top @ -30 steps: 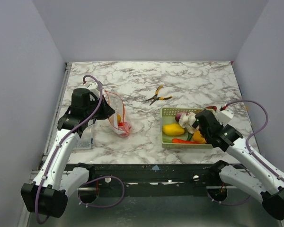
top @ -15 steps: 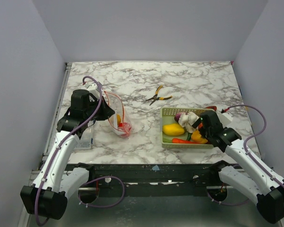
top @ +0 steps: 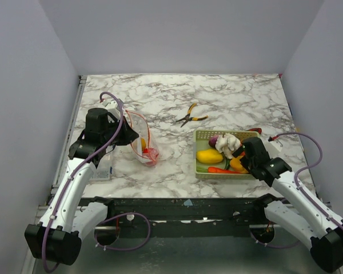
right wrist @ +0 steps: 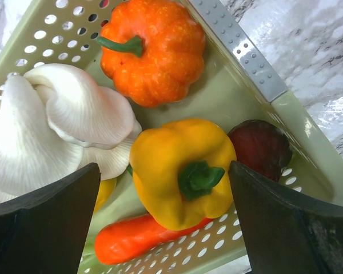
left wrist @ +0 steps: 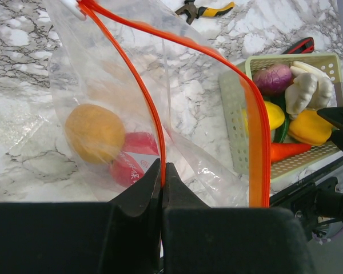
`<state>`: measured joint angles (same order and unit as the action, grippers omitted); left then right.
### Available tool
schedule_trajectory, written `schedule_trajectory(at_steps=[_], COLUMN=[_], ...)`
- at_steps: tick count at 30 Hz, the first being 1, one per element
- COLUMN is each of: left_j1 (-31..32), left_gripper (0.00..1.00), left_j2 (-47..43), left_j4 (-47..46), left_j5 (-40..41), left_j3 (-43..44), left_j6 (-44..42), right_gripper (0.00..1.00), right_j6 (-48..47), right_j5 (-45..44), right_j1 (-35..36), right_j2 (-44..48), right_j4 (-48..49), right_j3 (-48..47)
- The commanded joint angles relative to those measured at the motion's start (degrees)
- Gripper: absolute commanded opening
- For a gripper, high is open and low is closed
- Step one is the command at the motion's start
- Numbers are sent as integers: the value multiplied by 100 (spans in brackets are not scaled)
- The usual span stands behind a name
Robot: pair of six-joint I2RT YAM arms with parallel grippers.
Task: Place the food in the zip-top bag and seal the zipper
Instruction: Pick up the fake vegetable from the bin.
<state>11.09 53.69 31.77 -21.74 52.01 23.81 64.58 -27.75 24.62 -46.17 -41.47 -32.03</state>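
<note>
The left tool (left wrist: 162,174) is clenched on the zipper (left wrist: 254,142), its two fingers pinching the nearer red-orange strip and holding the zip-top bag (left wrist: 103,68) up with its mouth gaping. The bag is clear, crinkly plastic; the thin strip runs up from the tool, and the far lip's wider strip curves round to the right. Inside, low in the bag, lie a round orange fruit (left wrist: 94,132) and, touching it, a red apple (left wrist: 131,166) with a white label. In the top view the bag sits on the left of the marbled surface (top: 246,97).

The right tool (right wrist: 163,171) is spread wide, released, hanging over the pale green basket (right wrist: 246,51) on the right. Directly between its fingers lies a yellow pepper (right wrist: 180,168) with a green stem. Around it are an orange pumpkin (right wrist: 151,48), a white mushroom-like cluster (right wrist: 57,125), a dark red piece (right wrist: 260,148) and an orange-red carrot (right wrist: 143,237). A purple piece (left wrist: 272,78) and a yellow mango (top: 209,155) are also in the basket. Yellow-handled pliers (top: 190,117) lie beyond it.
</note>
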Motion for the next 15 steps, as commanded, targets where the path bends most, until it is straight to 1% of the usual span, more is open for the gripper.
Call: schedule_trajectory(at_steps=[1, 6, 12, 15], left_j1=[-19, -19, -19, -19], left_gripper=[0, 0, 0, 0], left_j2=[-61, -51, -58, -58], left_j4=[-127, -127, -131, -147], left_j5=[-203, -239, -242, -277], left_j3=[-33, -50, -66, -68], left_j6=[-35, -28, -26, -17], right_gripper=[96, 93, 100, 100], right_j6=[92, 57, 204, 302], right_j5=[-28, -183, -427, -496], right_j1=[-25, -25, -20, -22], right_j2=[-216, -500, -858, -1121], right_j4=[-61, -60, -128, -127], right_j3=[122, 98, 88, 51])
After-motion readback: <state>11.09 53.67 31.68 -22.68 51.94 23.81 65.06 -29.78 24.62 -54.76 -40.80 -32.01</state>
